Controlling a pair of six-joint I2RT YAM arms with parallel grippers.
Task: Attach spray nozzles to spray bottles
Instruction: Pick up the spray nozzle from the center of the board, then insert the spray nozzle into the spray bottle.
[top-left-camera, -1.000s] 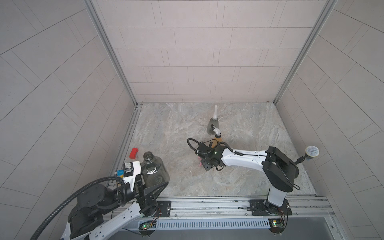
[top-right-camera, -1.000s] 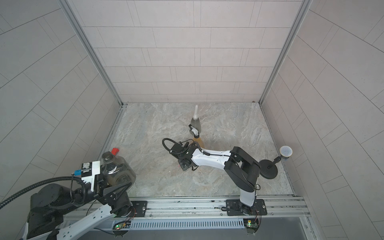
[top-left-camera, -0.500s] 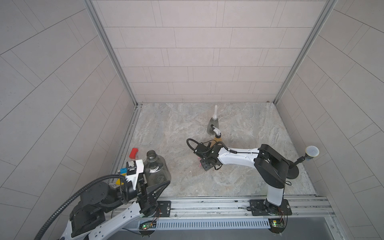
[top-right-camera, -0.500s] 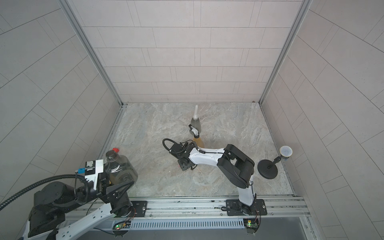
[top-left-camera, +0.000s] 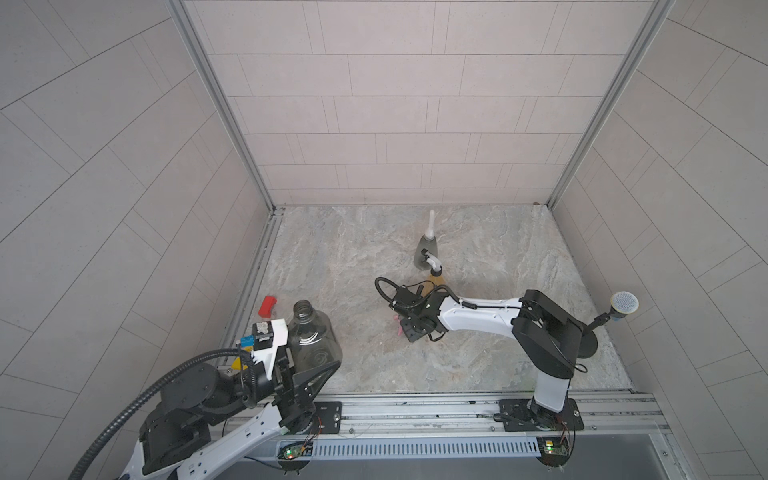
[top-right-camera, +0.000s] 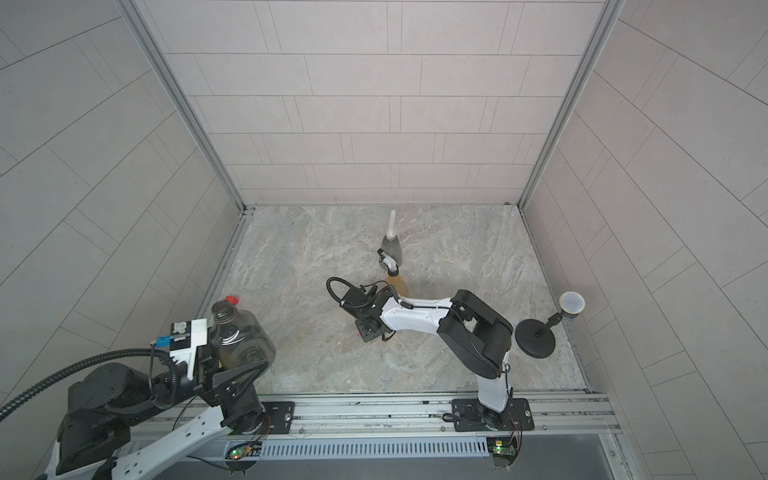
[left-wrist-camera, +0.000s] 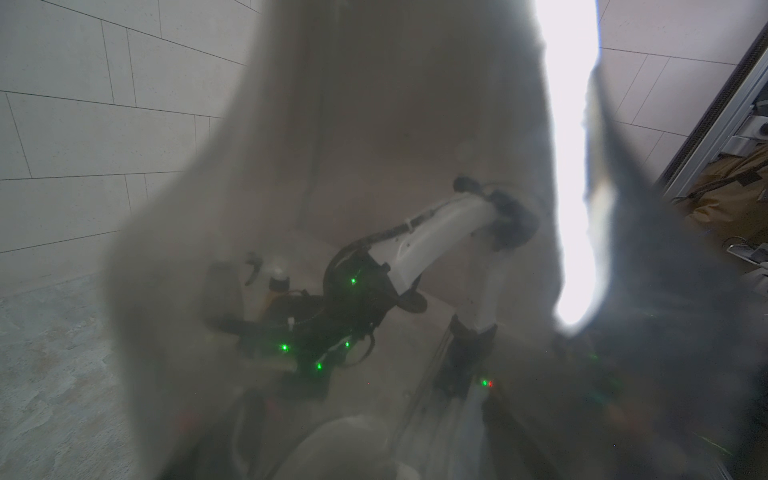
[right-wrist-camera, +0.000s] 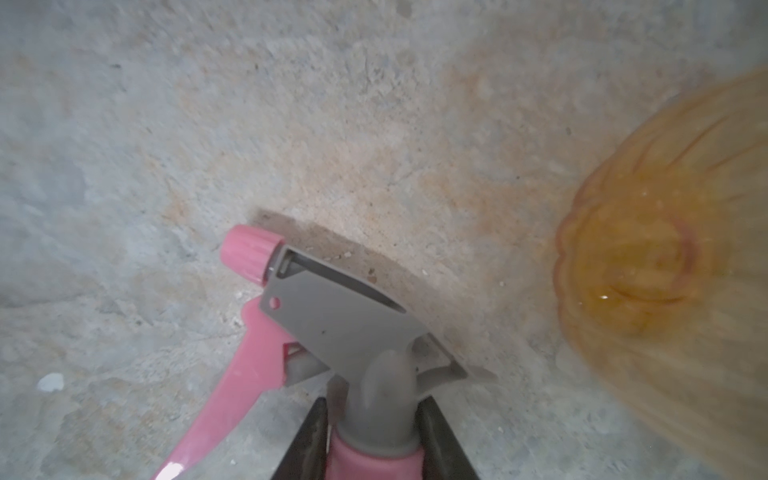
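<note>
A smoky grey spray bottle with an open neck is held up at the front left, my left gripper shut on it. Its hazy wall fills the left wrist view and hides the jaws. A pink-and-grey spray nozzle lies on the floor mid-table. My right gripper is shut on its neck, a black finger on each side. In both top views the right gripper covers most of it. Behind stand an amber bottle with a black-and-white nozzle, and a grey bottle with a white nozzle.
A red block lies by the left rail. A small stand with a round mesh head and a black disc base sits at the right edge. Tiled walls close in three sides; a metal rail runs along the front.
The right gripper's jaws have closed in on the pink-and-grey nozzle, and the right arm's elbow has swung a little left. The left arm has shifted the grey bottle slightly right.
</note>
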